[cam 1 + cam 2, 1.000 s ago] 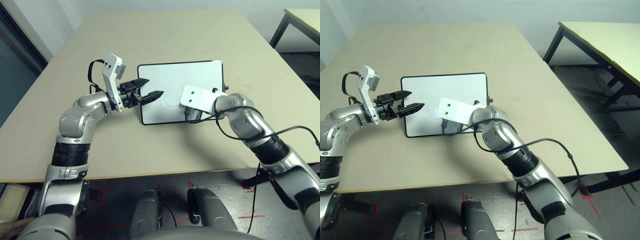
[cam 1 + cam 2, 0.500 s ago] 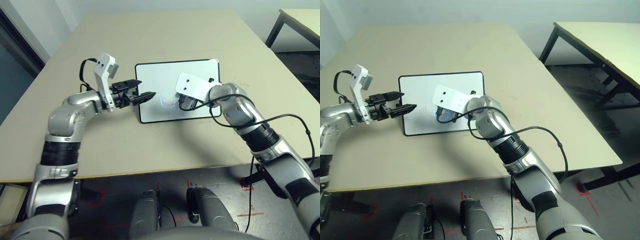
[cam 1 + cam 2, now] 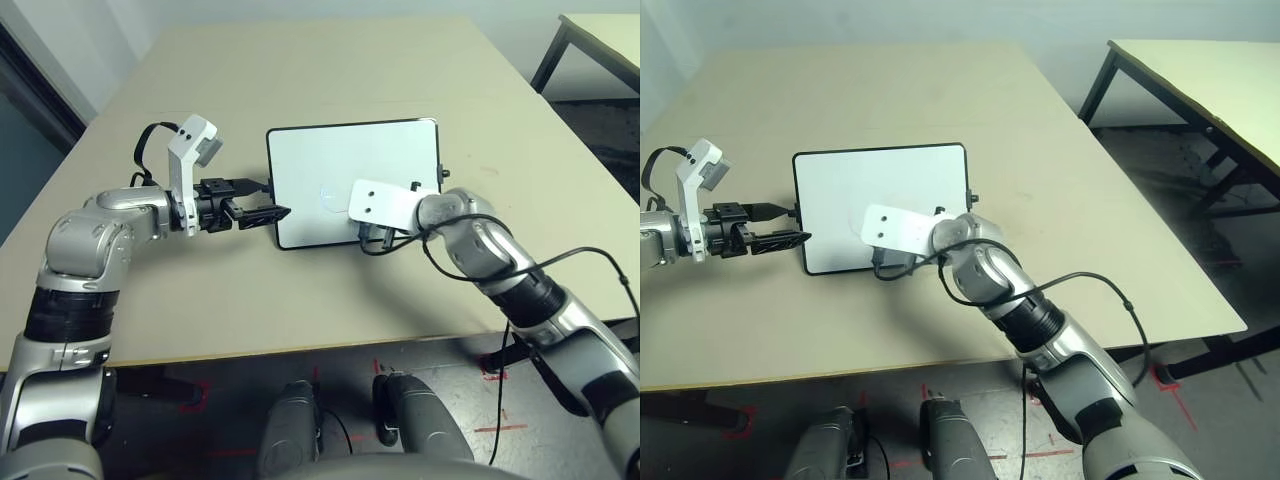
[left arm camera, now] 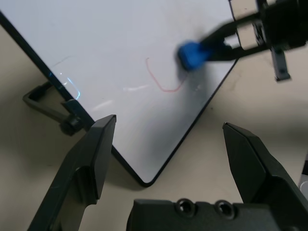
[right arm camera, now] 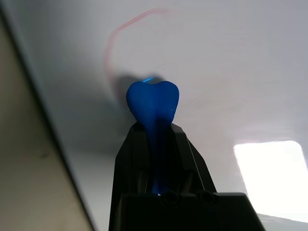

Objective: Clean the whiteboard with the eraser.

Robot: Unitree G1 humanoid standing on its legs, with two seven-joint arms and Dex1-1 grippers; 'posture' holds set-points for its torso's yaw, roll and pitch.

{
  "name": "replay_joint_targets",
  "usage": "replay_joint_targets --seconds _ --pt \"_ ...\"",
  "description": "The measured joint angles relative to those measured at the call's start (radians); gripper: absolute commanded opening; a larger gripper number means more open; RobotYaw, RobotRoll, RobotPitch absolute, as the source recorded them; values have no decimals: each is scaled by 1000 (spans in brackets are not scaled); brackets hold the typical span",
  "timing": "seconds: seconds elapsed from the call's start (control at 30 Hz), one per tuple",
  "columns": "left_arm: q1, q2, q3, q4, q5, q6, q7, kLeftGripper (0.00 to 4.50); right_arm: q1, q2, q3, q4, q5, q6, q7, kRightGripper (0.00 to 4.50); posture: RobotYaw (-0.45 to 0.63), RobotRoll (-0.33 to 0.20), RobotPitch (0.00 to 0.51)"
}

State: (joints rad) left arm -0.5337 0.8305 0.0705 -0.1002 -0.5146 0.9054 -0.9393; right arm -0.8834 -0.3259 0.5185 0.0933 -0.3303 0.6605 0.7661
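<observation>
The whiteboard (image 3: 340, 170) is smooth and glossy — it catches light glare — inside a thin black frame; the eraser (image 5: 152, 101) looks soft and matt blue, the table (image 3: 300, 80) a matt beige

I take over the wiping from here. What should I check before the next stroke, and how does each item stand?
1. Eraser clamped in the right pincer: ok.
2. Eraser tip over the whiteboard surface: ok; actual contact: cannot tell.
3. Red scribble gone: not ok, a curved line remains beside the eraser.
4. Left pincer clear of the wiping path: ok, open and at the board's left edge, off the surface.
5. Board steadied against sliding: not ok, nothing grips it.
</observation>
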Motion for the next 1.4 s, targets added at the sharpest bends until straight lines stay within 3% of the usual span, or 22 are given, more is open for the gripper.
replay_joint_targets --seconds 0.13,0.3,0.4,0.63,0.77,1.13,1.23,1.3,1.4 --pt "10 10 0 -24 -7 13 1 4500 -3 -21 2 -3 -3 -12 24 420 -7 0 148" --pt "16 24 11 -58 -30 29 6 4500 86 -115 83 -144 -8 18 156 420 -4 0 149" --pt "18 28 18 -58 -37 30 12 4500 95 -120 105 -158 -13 28 184 420 -1 0 151" --pt "23 38 28 -60 -40 30 21 4500 -16 19 51 18 -13 -50 60 420 4 0 150" --pt "35 43 29 -60 -41 31 22 4500 -63 37 23 78 -13 -80 24 420 6 0 149" --pt "46 56 35 -58 -41 25 29 4500 68 -115 130 -149 -71 -17 207 420 -4 0 142" --pt "47 57 37 -44 -38 17 29 4500 46 -51 114 -87 -65 -35 176 420 -4 0 141" --pt "44 56 36 -35 -37 7 28 4500 -24 45 74 22 -59 -68 85 420 -1 0 137" --pt "42 55 34 -29 -37 -8 26 4500 -110 95 28 139 -58 -129 -1 420 6 0 137"
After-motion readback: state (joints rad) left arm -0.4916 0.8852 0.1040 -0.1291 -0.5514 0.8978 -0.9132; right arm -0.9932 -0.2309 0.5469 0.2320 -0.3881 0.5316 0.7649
